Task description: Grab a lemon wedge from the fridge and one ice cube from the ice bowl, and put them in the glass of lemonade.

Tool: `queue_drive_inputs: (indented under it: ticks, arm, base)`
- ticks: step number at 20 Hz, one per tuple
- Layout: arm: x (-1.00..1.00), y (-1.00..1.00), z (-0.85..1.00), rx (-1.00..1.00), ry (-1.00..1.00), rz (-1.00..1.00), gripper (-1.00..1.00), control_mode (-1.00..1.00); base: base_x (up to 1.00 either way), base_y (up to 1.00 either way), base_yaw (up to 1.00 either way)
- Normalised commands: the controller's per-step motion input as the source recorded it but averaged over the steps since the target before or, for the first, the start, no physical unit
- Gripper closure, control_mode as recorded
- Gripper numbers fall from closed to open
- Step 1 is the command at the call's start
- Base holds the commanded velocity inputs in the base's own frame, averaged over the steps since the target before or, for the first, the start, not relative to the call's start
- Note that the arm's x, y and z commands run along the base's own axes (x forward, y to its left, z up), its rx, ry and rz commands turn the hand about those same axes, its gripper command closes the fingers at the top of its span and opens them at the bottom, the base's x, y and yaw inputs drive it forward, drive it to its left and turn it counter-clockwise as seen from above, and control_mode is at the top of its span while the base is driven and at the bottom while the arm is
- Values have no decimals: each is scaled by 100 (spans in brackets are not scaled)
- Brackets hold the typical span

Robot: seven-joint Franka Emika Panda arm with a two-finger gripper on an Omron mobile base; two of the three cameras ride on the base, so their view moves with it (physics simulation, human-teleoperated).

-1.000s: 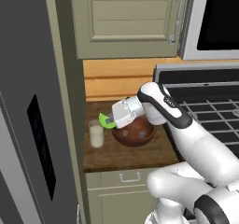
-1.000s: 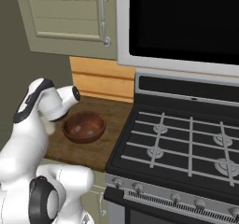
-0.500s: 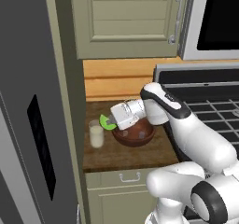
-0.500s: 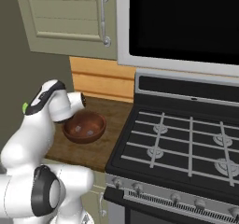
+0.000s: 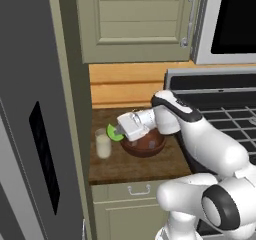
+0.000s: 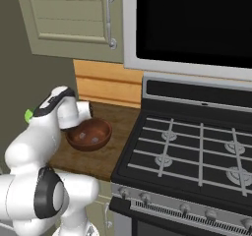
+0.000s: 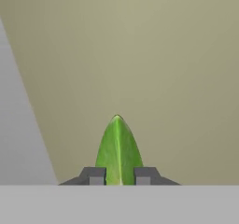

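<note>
I'm looking at a kitchen nook: the grey fridge [image 5: 35, 134] fills the left, then a short wooden tabletop [image 5: 135, 166] under a pale green wall cabinet [image 5: 135, 21], then the black gas stove [image 6: 197, 151] on the right. Near the tabletop's left end stands the glass of lemonade [image 5: 103, 143], and just beside it to the right sits the brown ice bowl [image 5: 144, 144]. My hand [image 5: 119, 132] hangs over the gap between them, nearly closed and pinching the lemon wedge [image 7: 118, 150] between its fingertips [image 7: 93, 175], the green tip sticking out towards the glass.

To do this step well, I judge I need to carry the wedge a little further left until it is squarely over the glass mouth, lower it close to the rim, and only then let go; released from here it may land on the tabletop or clip the rim.

Against half a second ago the hand has mostly tilted and dipped slightly, the wedge hardly any nearer the glass, with the grip unchanged
</note>
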Motion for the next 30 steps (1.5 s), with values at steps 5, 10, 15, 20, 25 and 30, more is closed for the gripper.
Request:
queue_drive_inputs:
  ticks: [5, 10, 15, 20, 25, 30]
  arm:
    - [24, 6, 52, 3, 2, 0, 100, -100]
    - [52, 7, -8, 0, 9, 0, 100, -100]
    - [39, 4, -44, 0, 10, 0, 100, -100]
    - [2, 0, -59, 0, 7, 1, 100, -100]
    - [1, 0, -40, 0, 2, 1, 100, -100]
    - [-1, 0, -3, 0, 0, 1, 100, -100]
  base:
    - [0, 0, 0]
    - [0, 0, 0]
    - [0, 0, 0]
    - [0, 0, 0]
    - [0, 0, 0]
    - [0, 0, 0]
